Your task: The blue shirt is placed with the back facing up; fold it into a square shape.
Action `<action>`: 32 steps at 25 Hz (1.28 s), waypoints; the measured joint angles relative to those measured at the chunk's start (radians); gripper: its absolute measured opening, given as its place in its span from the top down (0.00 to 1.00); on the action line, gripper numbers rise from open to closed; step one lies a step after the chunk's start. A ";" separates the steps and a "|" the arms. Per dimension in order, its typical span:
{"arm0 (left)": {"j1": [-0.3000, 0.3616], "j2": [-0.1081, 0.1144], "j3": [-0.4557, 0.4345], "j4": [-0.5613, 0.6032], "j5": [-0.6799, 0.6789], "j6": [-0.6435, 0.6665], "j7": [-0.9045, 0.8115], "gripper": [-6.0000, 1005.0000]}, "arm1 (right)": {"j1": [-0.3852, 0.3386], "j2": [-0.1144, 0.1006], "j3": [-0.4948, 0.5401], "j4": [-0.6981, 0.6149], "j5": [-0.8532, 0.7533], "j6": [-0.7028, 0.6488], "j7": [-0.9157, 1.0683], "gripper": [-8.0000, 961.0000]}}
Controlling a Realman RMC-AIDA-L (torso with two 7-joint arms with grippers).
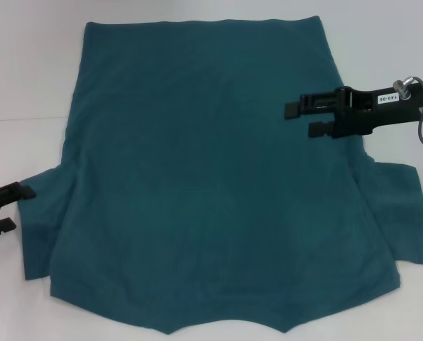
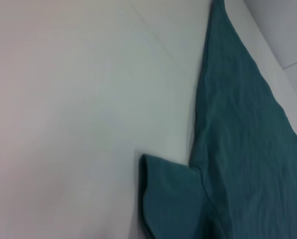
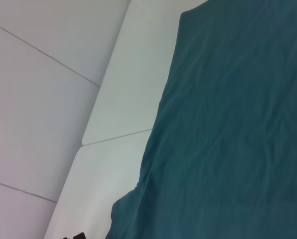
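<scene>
Two grippers flank the blue shirt (image 1: 211, 185), which lies spread flat, plain back up, filling the centre of the head view on the white table (image 1: 27, 71), with the collar edge at the bottom of the frame and the hem at the top. The right gripper (image 1: 300, 119), at centre right, hovers over the shirt's side edge above the right sleeve (image 1: 403, 213), jaws parted and holding nothing. The left gripper (image 1: 13, 207), at the lower-left edge just beside the left sleeve (image 1: 45, 220), appears open and empty. No fold is yet made. Likely risks: a pinch that catches only the top layer would drag it off the lower layer; uneven lifting by the two arms would skew the fold line; sleeves left out would spoil the square.
</scene>
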 joint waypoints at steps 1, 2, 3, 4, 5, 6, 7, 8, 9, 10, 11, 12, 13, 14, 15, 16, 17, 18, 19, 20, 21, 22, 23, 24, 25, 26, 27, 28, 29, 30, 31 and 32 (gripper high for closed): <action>0.000 -0.001 0.000 -0.003 0.001 -0.003 0.001 0.15 | -0.001 0.000 0.000 0.000 0.000 0.000 0.000 0.08; 0.000 -0.002 0.001 -0.006 0.001 -0.005 0.002 0.15 | -0.002 0.000 0.001 0.000 0.000 0.000 0.000 0.08; 0.000 -0.003 0.001 -0.010 0.002 -0.007 0.004 0.15 | -0.004 0.000 0.001 0.000 0.000 0.000 0.000 0.08; 0.000 -0.003 0.002 -0.013 0.002 -0.008 0.007 0.15 | -0.005 0.000 0.001 0.000 0.000 0.000 0.000 0.08; -0.002 -0.004 0.002 -0.017 0.002 -0.010 0.011 0.15 | -0.007 0.000 0.001 0.000 0.000 0.000 0.000 0.08; -0.003 -0.004 0.004 -0.022 0.003 -0.012 0.014 0.15 | -0.007 0.000 0.001 0.000 0.000 0.000 0.001 0.08; -0.005 -0.005 0.007 -0.025 0.004 -0.015 0.016 0.15 | -0.008 -0.001 0.001 0.000 0.001 0.000 0.001 0.08; -0.007 -0.005 0.013 -0.028 0.005 -0.020 0.017 0.15 | -0.008 -0.001 0.001 0.000 0.002 0.000 0.001 0.08; -0.008 -0.006 0.019 -0.030 0.005 -0.025 0.017 0.15 | -0.009 -0.001 0.001 0.000 0.002 0.001 0.001 0.09; -0.010 -0.006 0.026 -0.032 0.005 -0.032 0.017 0.15 | -0.009 -0.002 0.001 0.000 0.002 0.001 0.001 0.09; -0.011 -0.007 0.031 -0.033 0.005 -0.036 0.017 0.15 | -0.009 -0.002 0.002 0.000 0.002 0.002 0.001 0.09; -0.013 -0.007 0.038 -0.035 0.005 -0.043 0.017 0.15 | -0.009 -0.002 0.002 0.001 0.002 0.002 0.001 0.09; -0.015 -0.008 0.044 -0.036 0.005 -0.046 0.017 0.15 | -0.009 -0.002 0.002 0.002 0.002 0.002 0.001 0.09; -0.018 -0.008 0.050 -0.038 0.005 -0.048 0.017 0.15 | -0.009 -0.002 0.002 0.002 0.002 0.002 0.000 0.09; -0.021 -0.009 0.053 -0.041 0.005 -0.048 0.017 0.15 | -0.009 -0.002 0.002 0.003 0.002 0.002 0.000 0.09; -0.024 -0.009 0.056 -0.044 0.004 -0.048 0.019 0.15 | -0.009 -0.002 0.002 0.003 0.002 0.002 0.000 0.09; -0.028 -0.009 0.056 -0.047 0.003 -0.047 0.022 0.15 | -0.009 -0.002 0.002 0.003 0.002 0.002 0.000 0.09; -0.031 -0.010 0.057 -0.048 0.003 -0.045 0.024 0.15 | -0.009 -0.001 0.002 0.003 0.003 0.002 -0.001 0.09; -0.034 -0.010 0.058 -0.049 0.004 -0.044 0.024 0.14 | -0.010 -0.001 0.002 0.003 0.004 0.002 -0.001 0.09; -0.037 -0.009 0.064 -0.050 0.008 -0.042 0.022 0.14 | -0.010 -0.002 0.002 0.003 0.004 0.002 -0.001 0.09; -0.038 -0.009 0.065 -0.050 0.009 -0.042 0.021 0.14 | -0.010 -0.002 0.002 0.003 0.005 0.002 -0.002 0.09; -0.038 -0.008 0.067 -0.049 0.011 -0.041 0.019 0.17 | -0.010 -0.001 0.002 0.003 0.005 0.002 -0.002 0.09; -0.038 -0.006 0.067 -0.046 0.011 -0.039 0.018 0.19 | -0.011 -0.001 0.003 0.003 0.006 0.002 -0.003 0.09; -0.037 -0.005 0.067 -0.044 0.012 -0.039 0.018 0.21 | -0.011 -0.001 0.003 0.004 0.006 0.002 -0.003 0.10; -0.036 -0.004 0.067 -0.042 0.012 -0.038 0.016 0.23 | -0.011 -0.001 0.003 0.004 0.006 0.002 -0.003 0.10; -0.035 -0.003 0.067 -0.042 0.013 -0.037 0.016 0.25 | -0.012 -0.001 0.003 0.005 0.006 0.002 -0.003 0.10; -0.035 -0.003 0.069 -0.041 0.015 -0.037 0.016 0.27 | -0.012 -0.001 0.003 0.005 0.006 0.002 -0.003 0.10; -0.034 -0.002 0.070 -0.040 0.019 -0.037 0.017 0.29 | -0.012 -0.002 0.004 0.005 0.006 0.002 -0.003 0.10; -0.034 -0.002 0.071 -0.039 0.025 -0.037 0.018 0.31 | -0.013 -0.001 0.004 0.005 0.006 0.001 -0.003 0.10; -0.035 -0.001 0.071 -0.038 0.032 -0.037 0.018 0.35 | -0.014 -0.001 0.005 0.005 0.007 0.002 -0.002 0.10; -0.035 -0.001 0.071 -0.037 0.040 -0.037 0.019 0.39 | -0.015 -0.001 0.007 0.004 0.007 0.001 -0.001 0.10; -0.036 -0.001 0.072 -0.035 0.044 -0.036 0.021 0.43 | -0.015 -0.001 0.009 0.003 0.007 0.001 0.000 0.10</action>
